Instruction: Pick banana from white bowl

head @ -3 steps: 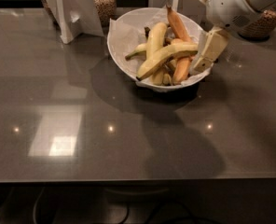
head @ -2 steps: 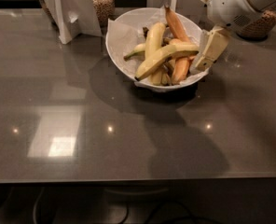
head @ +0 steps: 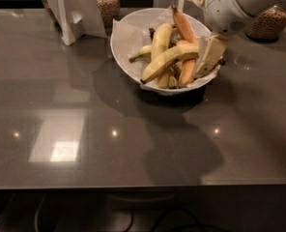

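The white bowl (head: 128, 42) stands at the back middle of the grey table, lined with white paper. Several bananas lie in it. The long pale yellow banana (head: 169, 61) lies slantwise on top, its dark tip at the lower left and its other end at the right. Two orange-brown bananas (head: 184, 28) lie behind and under it, and a shorter yellow banana (head: 160, 38) points away. My gripper (head: 205, 66) hangs from the white arm at the top right. It is still above the bowl's right side, short of the long banana's right end.
A glass jar of grain (head: 107, 4) and a white card stand (head: 73, 11) are behind the bowl on the left. Another jar (head: 271, 23) stands at the back right behind my arm. The table's front edge (head: 143, 185) runs across the bottom.
My gripper has moved a little left and down, from the bowl's right rim toward the long banana's right end. The bowl and bananas have not moved.
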{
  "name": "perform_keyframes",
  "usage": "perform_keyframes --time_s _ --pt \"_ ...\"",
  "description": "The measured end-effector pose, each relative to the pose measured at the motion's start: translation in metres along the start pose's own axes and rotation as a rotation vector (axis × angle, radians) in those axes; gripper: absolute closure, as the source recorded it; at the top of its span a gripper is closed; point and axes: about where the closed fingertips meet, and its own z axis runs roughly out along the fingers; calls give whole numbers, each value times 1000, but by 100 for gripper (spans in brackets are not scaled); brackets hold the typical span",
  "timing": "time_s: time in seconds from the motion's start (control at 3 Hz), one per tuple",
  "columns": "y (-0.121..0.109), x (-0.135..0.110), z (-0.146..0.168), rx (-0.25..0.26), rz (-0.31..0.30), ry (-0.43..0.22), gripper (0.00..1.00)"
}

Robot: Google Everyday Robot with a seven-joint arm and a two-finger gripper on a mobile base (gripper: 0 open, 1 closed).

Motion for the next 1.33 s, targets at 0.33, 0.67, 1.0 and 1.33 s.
perform_keyframes --time_s 0.33,0.67,1.0,1.33 --pt "3 3 17 -24 -15 16 19" --pt "6 8 30 -40 -12 26 42" --pt "10 13 41 -56 -6 29 49" --pt "11 18 53 -70 -3 24 48"
